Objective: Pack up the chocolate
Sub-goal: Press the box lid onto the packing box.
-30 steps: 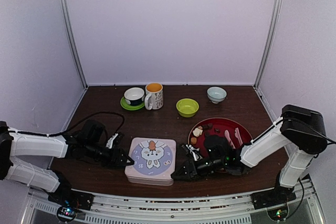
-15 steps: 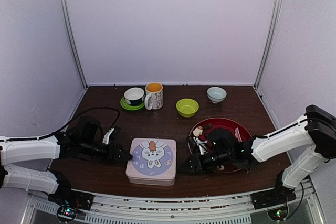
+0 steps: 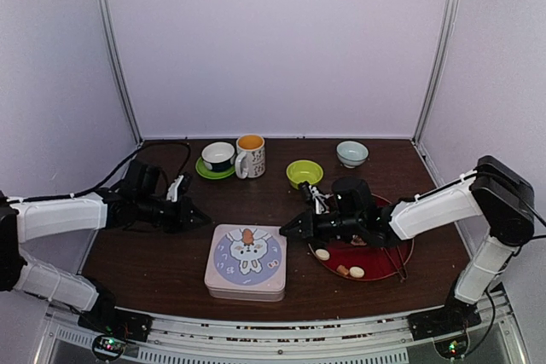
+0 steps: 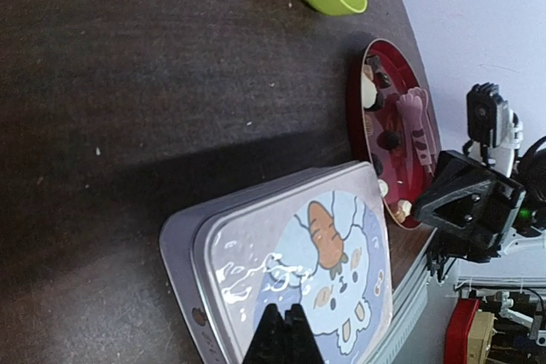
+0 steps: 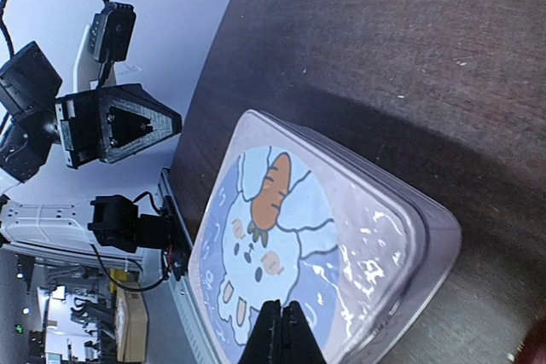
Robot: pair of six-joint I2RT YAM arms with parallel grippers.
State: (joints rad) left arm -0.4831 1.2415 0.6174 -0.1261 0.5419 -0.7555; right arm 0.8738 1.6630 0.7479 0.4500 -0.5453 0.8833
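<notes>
Chocolate (image 3: 322,254) lies on the red plate (image 3: 375,260) near the closed, empty right end effector (image 3: 287,229).

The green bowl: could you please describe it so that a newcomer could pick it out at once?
On the dark wooden table, look along the back row of crockery. The green bowl sits between the white mug and the pale blue bowl, just behind the red plate. It alone of the bowls is bright lime green.
</notes>
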